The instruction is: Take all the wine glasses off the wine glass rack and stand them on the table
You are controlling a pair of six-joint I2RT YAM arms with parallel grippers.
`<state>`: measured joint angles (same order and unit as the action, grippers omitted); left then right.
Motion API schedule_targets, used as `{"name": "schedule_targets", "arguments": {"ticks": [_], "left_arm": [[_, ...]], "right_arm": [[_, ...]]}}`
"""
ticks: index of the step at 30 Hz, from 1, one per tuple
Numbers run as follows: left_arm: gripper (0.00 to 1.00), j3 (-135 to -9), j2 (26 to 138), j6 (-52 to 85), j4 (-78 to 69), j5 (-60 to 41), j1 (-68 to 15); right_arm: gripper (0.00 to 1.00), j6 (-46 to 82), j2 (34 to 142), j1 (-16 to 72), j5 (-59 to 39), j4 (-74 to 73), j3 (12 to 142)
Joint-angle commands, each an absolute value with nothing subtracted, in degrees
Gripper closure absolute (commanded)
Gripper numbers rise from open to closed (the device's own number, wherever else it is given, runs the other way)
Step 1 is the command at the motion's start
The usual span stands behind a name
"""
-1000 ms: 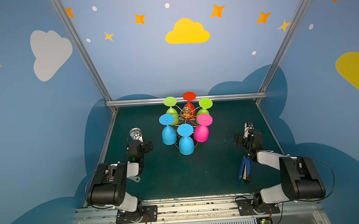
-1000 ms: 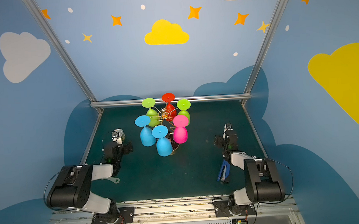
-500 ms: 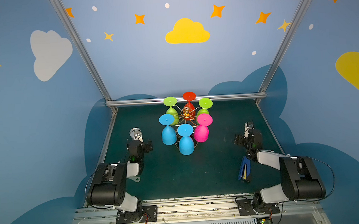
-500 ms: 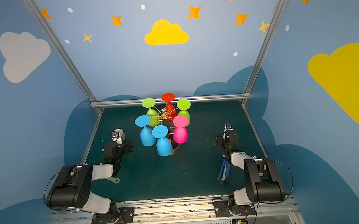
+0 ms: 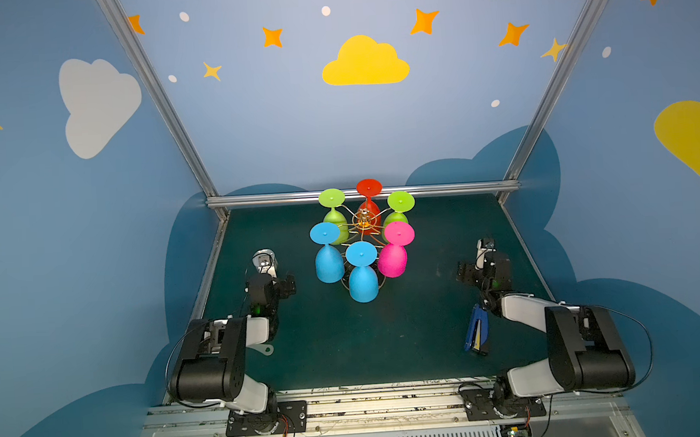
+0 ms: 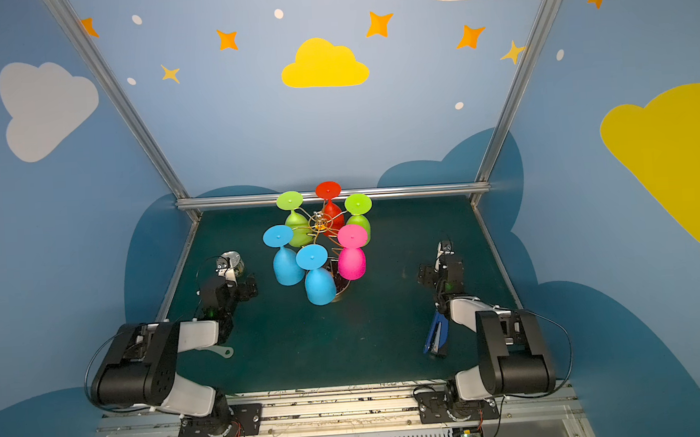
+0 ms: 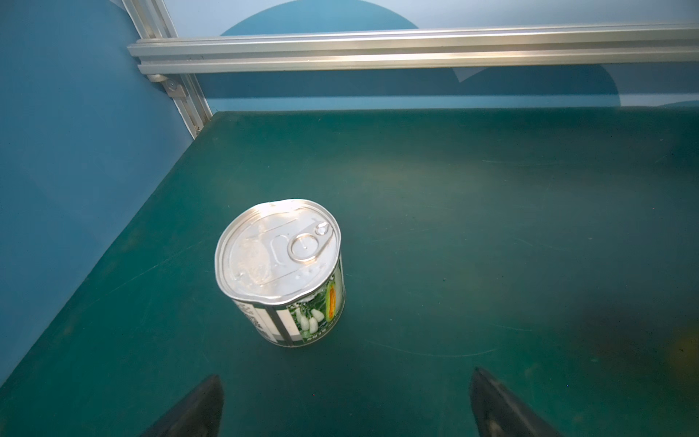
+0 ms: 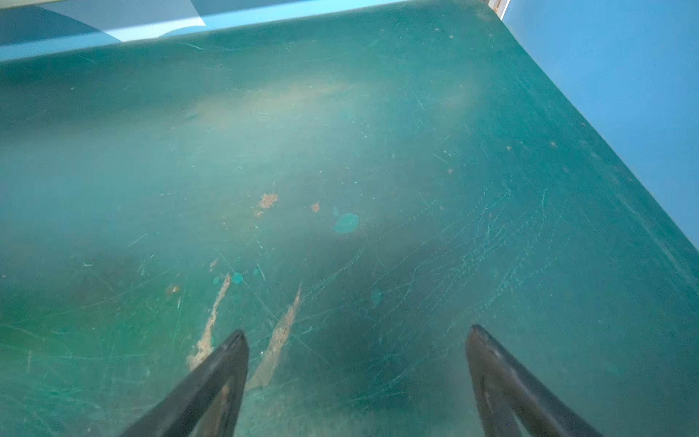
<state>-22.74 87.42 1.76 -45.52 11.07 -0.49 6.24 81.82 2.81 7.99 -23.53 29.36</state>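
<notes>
Two spread, empty: left end effector (image 7: 346,374); right end effector (image 8: 357,330) | wine glass rack (image 5: 364,219) between

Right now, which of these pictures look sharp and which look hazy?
In both top views the wine glasses on the wine glass rack look crisp; in the left wrist view the can is sharp with a glinting top; the right wrist view is hazy over the table.

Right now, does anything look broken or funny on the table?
Yes, two small things. The tin can has a dented, wobbly rim instead of a neat circle, and the green table is scraped with brownish marks near the right gripper.
</notes>
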Motion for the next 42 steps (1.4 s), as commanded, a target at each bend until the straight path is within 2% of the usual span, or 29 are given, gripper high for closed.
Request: {"name": "schedule_targets", "arguments": {"ticks": [1, 5, 7, 9, 11, 12, 15, 18, 23, 30, 42], "left_arm": [[0.0, -22.43, 84.78, 1.7, -45.55, 9.67, -0.44], [0.0, -26.41, 74.12, 3.56, -30.29, 14.46, -1.67], [0.0, -31.65, 68.5, 13.64, -16.05, 21.78, -1.47], [0.0, -35.73, 63.56, 22.15, -6.68, 24.94, -1.19], [0.0, -38.16, 59.12, 26.7, -1.74, 25.32, -1.34], [0.0, -38.65, 56.7, 26.2, -0.73, 22.0, -1.31], [0.0, -36.81, 49.18, 23.2, -3.37, 13.56, -1.1], [0.0, -34.28, 42.66, 20.62, -9.79, 9.66, -0.86], [0.0, -40.57, 42.3, 13.36, -7.87, 3.9, -0.59], [0.0, -44.3, 46.27, 10.05, -6.88, 1.25, -0.45], [0.0, -40.3, 41.81, 12.37, -6.24, 1.14, -0.13]], "right_arm": [[0.11, 7.32, 77.07, 2.64, 9.45, -14.96, 34.01], [0.11, 13.27, 69.69, 2.67, 7.58, -3.71, 40.77], [0.11, 17.2, 66.72, 2.63, 4.41, -1.91, 42.54], [0.11, 27.0, 64.01, 2.25, 3.39, 1.78, 44.08], [0.11, 28.92, 62.14, 0.99, -4.24, 0.93, 43.86], [0.11, 30.37, 61.18, 0.36, -8.76, -0.15, 43.48], [0.13, 32.98, 58.22, 0.17, -19.44, -6.08, 41.23], [0.14, 35.97, 54.61, 0.45, -25.67, -6.58, 41.09], [0.17, 38.67, 52.09, 2.38, -31.7, -0.27, 44.88], [0.21, 43.2, 55.83, 9.7, -33.69, 0.66, 49.93], [0.27, 46.67, 69.07, 19.49, -34.66, -1.42, 59.81]]}}
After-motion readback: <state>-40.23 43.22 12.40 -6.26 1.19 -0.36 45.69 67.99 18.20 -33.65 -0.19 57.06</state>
